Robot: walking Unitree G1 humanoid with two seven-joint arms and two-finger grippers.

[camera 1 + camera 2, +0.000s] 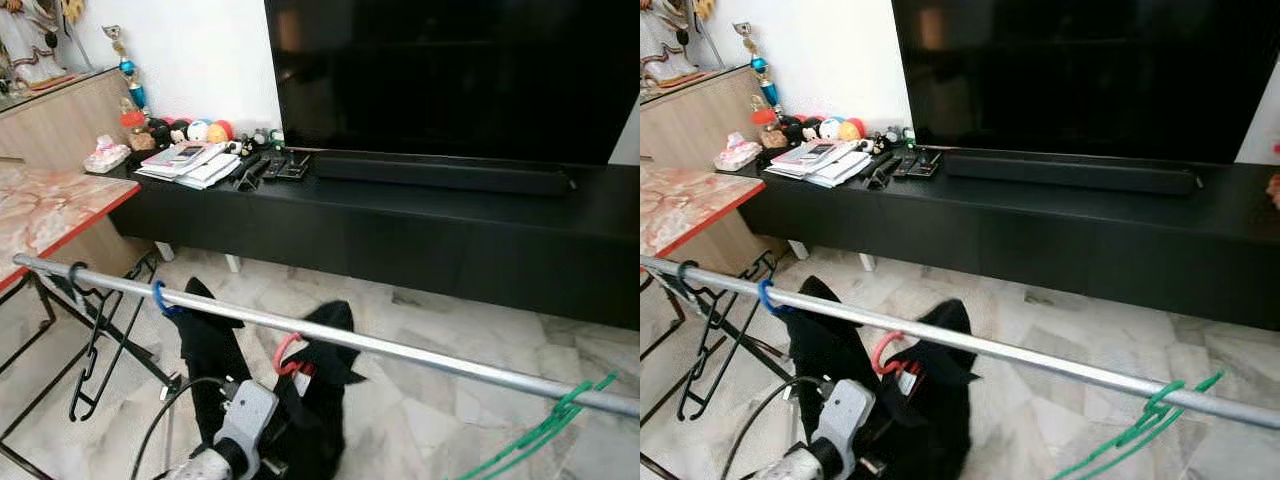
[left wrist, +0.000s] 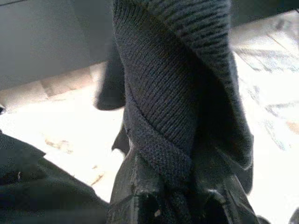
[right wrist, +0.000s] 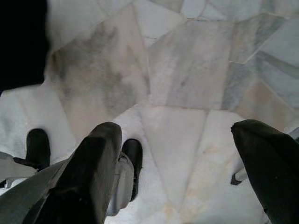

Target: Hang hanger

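- No writing is legible anywhere.
- A smooth metal rail (image 1: 400,350) crosses the scene; a red hanger (image 1: 287,355) is just below it, carrying a black knitted garment (image 1: 320,400).
- A blue hook (image 1: 160,298), black wire hangers (image 1: 90,340) and a green hanger (image 1: 545,425) share the rail.
- The left tool (image 2: 177,205) is clamped on ribbed knit.
- The right tool (image 3: 175,158) hangs spread apart over the marble floor (image 3: 177,84), holding nothing.

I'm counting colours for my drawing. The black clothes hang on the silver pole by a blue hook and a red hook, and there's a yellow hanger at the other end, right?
Almost. The hanger at the far end of the silver pole is green, not yellow, as the left eye view shows. The black clothes do hang by a blue hook, but the red hook is not on the pole yet.
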